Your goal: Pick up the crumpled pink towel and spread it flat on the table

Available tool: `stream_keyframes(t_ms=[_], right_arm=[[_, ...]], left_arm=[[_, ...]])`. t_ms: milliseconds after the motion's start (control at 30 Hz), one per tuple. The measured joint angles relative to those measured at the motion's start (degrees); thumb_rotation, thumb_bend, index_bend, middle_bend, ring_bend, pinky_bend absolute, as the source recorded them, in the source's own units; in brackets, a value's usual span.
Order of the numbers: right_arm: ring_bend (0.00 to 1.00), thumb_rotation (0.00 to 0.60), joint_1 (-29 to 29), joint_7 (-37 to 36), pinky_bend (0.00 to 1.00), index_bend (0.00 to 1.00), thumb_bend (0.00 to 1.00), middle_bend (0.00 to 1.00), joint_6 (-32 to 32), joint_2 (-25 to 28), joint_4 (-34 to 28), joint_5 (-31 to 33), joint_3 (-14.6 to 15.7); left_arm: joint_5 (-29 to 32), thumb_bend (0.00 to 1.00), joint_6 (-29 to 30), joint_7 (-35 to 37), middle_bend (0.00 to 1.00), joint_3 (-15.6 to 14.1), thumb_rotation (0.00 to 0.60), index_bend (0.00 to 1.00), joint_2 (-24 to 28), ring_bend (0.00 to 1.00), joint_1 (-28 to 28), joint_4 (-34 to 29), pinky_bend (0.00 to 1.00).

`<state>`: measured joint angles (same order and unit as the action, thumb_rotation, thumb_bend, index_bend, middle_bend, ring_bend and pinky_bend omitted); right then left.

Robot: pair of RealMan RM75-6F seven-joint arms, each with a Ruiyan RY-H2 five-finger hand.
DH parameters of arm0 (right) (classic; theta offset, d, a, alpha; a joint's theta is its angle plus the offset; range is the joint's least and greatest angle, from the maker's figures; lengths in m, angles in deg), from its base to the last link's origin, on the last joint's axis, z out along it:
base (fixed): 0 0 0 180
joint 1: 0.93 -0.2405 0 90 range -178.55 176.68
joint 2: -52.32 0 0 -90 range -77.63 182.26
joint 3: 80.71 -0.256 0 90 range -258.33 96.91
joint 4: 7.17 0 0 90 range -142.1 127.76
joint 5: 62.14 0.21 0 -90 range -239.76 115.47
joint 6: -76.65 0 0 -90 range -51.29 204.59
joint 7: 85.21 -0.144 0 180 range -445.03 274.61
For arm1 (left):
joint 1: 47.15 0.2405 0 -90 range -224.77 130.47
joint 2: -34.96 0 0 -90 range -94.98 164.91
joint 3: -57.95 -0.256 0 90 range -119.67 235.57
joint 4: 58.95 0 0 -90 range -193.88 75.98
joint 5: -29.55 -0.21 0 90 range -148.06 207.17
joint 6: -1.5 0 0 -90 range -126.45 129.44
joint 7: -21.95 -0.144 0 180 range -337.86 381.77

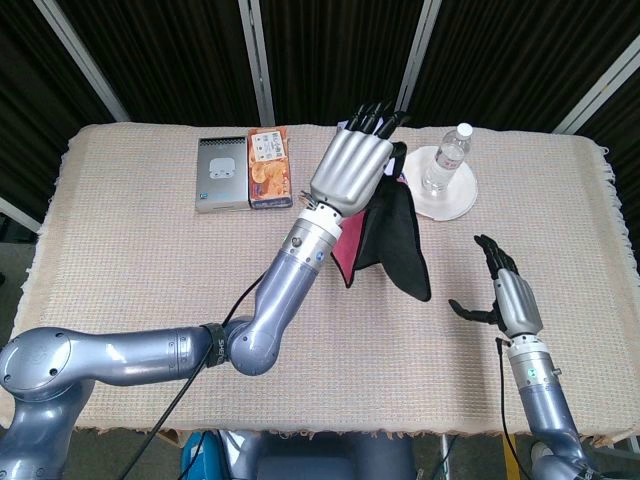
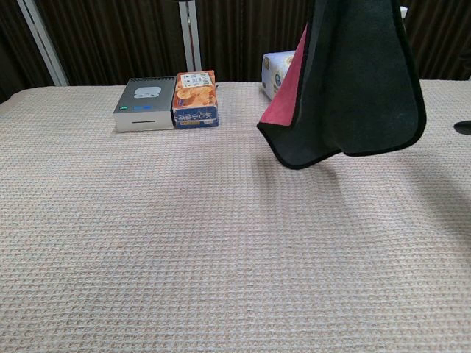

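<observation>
My left hand (image 1: 354,170) is raised high over the middle of the table and holds the towel (image 1: 392,245) by its top edge. The cloth hangs free below the hand, clear of the table, showing a pink inner face and a black outer face with a dark border. In the chest view the towel (image 2: 353,88) fills the upper right and the left hand is out of frame. My right hand (image 1: 508,296) hovers low at the right front of the table, fingers spread, holding nothing, a short way right of the hanging cloth. Only its fingertip (image 2: 464,127) shows at the chest view's edge.
Along the far edge stand a grey box (image 1: 221,174), an orange snack carton (image 1: 268,166) and a pale blue tissue pack (image 2: 278,71). A water bottle (image 1: 447,158) stands on a white plate (image 1: 463,195) at the back right. A woven beige cloth (image 1: 150,270) covers the table.
</observation>
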<state>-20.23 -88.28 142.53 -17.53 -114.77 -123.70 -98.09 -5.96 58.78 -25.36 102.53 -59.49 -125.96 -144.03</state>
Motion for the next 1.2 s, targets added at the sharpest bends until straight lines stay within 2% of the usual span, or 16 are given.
stream_keyframes(t_ms=[100,267,400,833,1200], right_arm=[[0.0,0.6,-0.3,0.2,0.0,0.02,0.22,0.0,0.1,-0.1,-0.5,0.1,0.0],[0.0,0.6,-0.9,0.6,0.0,0.18,0.22,0.0,0.0,-0.6,-1.7,1.0,-0.1],[0.0,0.6,-1.5,0.9,0.0,0.24,0.22,0.0,-0.1,-1.2,-2.8,2.4,-0.4],[0.0,0.6,-4.3,5.3,0.0,0.25,0.22,0.0,0.7,-5.4,-5.6,9.9,-1.0],[0.0,0.6,-5.0,5.4,0.0,0.25,0.22,0.0,1.4,-6.3,-4.8,12.0,-1.2]], left_arm=[[1.3,0.46,0.8,-0.6,0.15,-0.7,0.6,0.63,0.3,0.0,-1.0,0.4,0.0],[3.4,0.47,2.1,-1.5,0.15,-1.8,0.6,0.63,0.4,0.0,-2.8,1.5,0.0],[4.8,0.47,3.0,-1.8,0.15,-2.7,0.6,0.63,0.7,0.0,-4.0,2.2,0.0],[8.6,0.48,4.4,-3.8,0.15,-5.3,0.6,0.63,1.4,0.0,-6.8,3.4,0.0],[20.1,0.48,9.3,-15.8,0.16,-5.5,0.6,0.64,2.4,0.0,-12.9,5.7,0.0]])
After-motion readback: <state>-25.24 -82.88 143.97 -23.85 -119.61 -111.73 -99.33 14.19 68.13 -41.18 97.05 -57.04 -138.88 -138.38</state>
